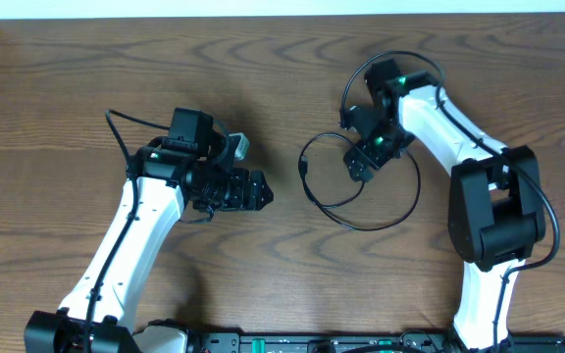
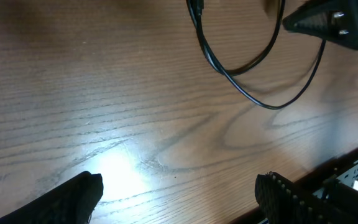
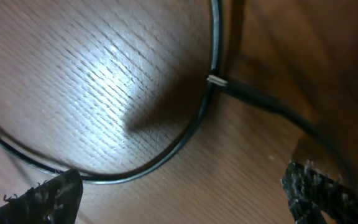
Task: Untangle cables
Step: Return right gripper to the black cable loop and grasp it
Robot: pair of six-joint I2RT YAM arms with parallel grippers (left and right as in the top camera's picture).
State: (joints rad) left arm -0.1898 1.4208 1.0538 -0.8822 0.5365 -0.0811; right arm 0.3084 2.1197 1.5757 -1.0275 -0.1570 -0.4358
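Observation:
A thin black cable (image 1: 371, 227) lies in loose overlapping loops on the wooden table, right of centre, with a small plug end (image 1: 303, 168) at its left. No white cable shows. My right gripper (image 1: 361, 162) hovers low over the loops, open and empty. In the right wrist view the cable (image 3: 166, 155) curves on the table between and ahead of the fingers (image 3: 182, 193), with a plug's bare metal tip against it. My left gripper (image 1: 261, 191) is open and empty, left of the cable. In the left wrist view the loops (image 2: 269, 106) lie ahead of the fingers (image 2: 179, 193).
The right arm's own thicker black wire (image 1: 361, 74) arcs above its wrist. A black rail (image 1: 361, 343) runs along the table's front edge and shows in the left wrist view (image 2: 347, 174). The right gripper's body (image 2: 334, 22) sits at the top right of the left wrist view.

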